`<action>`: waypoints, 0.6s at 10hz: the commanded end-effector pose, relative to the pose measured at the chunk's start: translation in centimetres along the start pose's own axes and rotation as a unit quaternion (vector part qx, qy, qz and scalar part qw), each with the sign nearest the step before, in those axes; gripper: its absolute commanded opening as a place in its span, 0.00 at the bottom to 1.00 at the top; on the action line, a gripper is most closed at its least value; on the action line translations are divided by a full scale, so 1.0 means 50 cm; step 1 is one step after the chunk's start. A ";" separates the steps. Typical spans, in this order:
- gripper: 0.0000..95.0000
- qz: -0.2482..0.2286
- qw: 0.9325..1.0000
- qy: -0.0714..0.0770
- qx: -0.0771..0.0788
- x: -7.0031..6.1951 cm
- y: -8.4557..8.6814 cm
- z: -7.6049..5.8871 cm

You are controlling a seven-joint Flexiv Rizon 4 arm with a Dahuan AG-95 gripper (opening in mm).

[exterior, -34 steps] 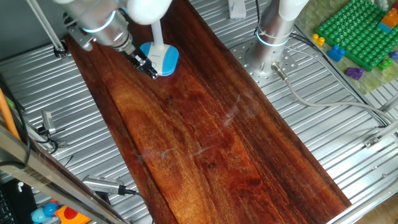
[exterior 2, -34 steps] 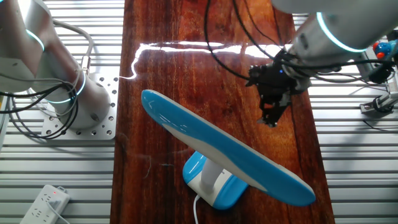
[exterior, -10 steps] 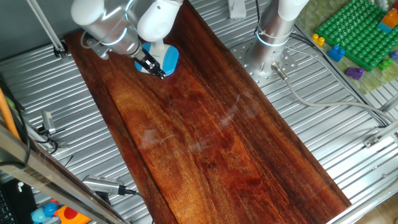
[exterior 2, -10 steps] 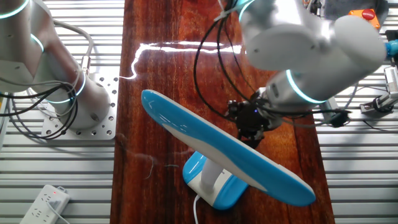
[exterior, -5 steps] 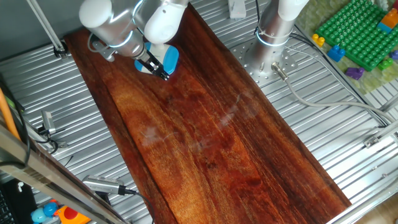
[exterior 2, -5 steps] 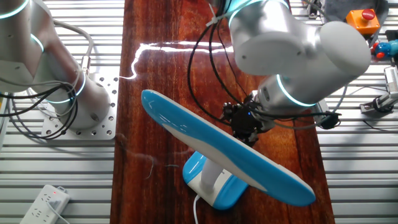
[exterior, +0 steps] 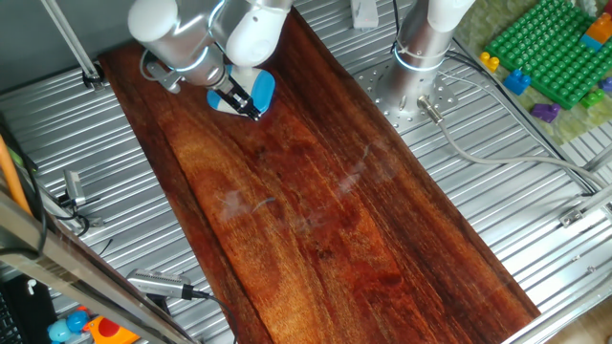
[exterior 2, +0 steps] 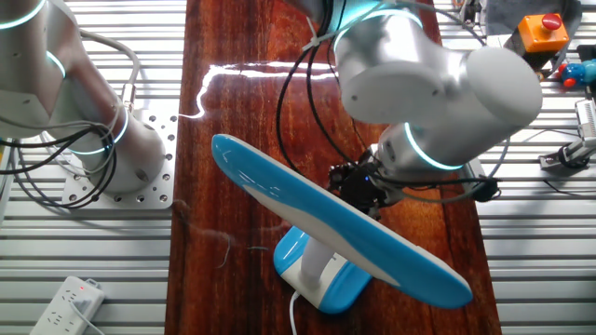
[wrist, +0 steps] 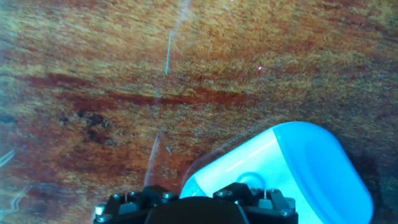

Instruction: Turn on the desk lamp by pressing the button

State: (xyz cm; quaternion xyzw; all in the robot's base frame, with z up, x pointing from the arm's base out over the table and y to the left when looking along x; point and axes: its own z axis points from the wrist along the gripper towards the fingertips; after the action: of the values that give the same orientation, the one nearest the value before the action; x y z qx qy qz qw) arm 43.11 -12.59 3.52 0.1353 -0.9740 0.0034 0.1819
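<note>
- Hand view: black two-finger gripper (wrist: 198, 208) poised above light-blue, white-topped desk lamp (wrist: 292, 168) base; ring-shaped button (wrist: 250, 181) unpressed, I judge.
- Finger spread indeterminate (tips hidden); press outstanding.

**Item count, wooden tabletop as reference**

Wooden tabletop (exterior: 316, 201): 1, long dark plank running across the slatted metal bench.

Desk lamp (exterior 2: 326, 228): 1, standing on the tabletop near one end; light-blue base (wrist: 298, 162) seen in hand view, with 1 small ring-shaped button (wrist: 249, 181) on its white top face.

Robot arms: 2. One grey-and-white arm (exterior 2: 428, 93) over the tabletop at the lamp, carrying 1 gripper (exterior: 247, 108). One second arm base (exterior: 421, 43) bolted to the bench just beside the tabletop.

Green brick baseplate (exterior: 550, 48): 1, off the tabletop, well apart from it; loose bricks beside it too small to count.

Power strip (exterior 2: 70, 302): 1, off the tabletop at the lamp end.
</note>
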 end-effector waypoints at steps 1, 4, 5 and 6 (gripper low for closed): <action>0.80 -0.001 1.000 -0.001 0.001 -0.001 0.000 0.000; 0.80 -0.002 1.000 -0.006 0.003 -0.009 -0.003 0.015; 0.80 -0.002 1.000 -0.008 0.003 -0.013 -0.005 0.023; 1.00 -0.005 1.000 -0.015 0.002 -0.017 -0.007 0.035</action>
State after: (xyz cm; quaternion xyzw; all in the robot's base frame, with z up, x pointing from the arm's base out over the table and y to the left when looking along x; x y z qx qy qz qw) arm 43.28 -12.86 1.80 0.1393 -0.9757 0.0031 0.1692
